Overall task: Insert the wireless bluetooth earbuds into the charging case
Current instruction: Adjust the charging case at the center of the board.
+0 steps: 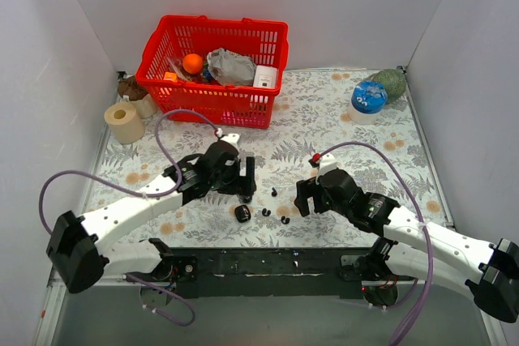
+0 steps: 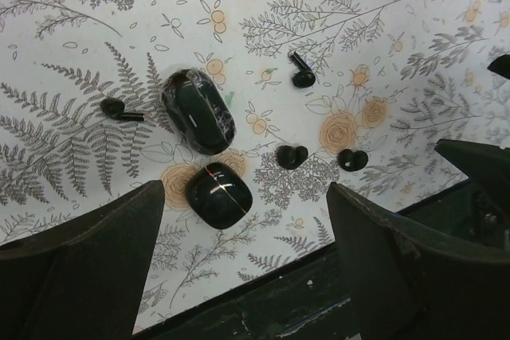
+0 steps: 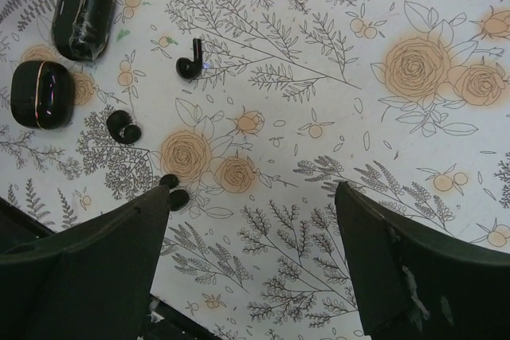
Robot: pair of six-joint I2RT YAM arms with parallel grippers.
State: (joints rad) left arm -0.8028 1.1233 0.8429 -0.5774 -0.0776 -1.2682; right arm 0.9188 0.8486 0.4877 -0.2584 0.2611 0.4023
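Several tiny black earbuds lie loose on the floral cloth: two with stems and two rounder ones. The charging case, a shut, rounded black shell with a thin seam, rests near the table's front edge. My left gripper hangs open above the cloth, the case just ahead of its left finger, nothing held. My right gripper is open too, over bare cloth. One earbud peeks out beside its left finger, with another earbud and a stemmed one farther off.
A plastic-wrapped oval black piece lies right behind the case. At the back stand a red basket of odds and ends, a paper roll at the left, and a blue-lidded cup at the right. A dark rail edges the table's front.
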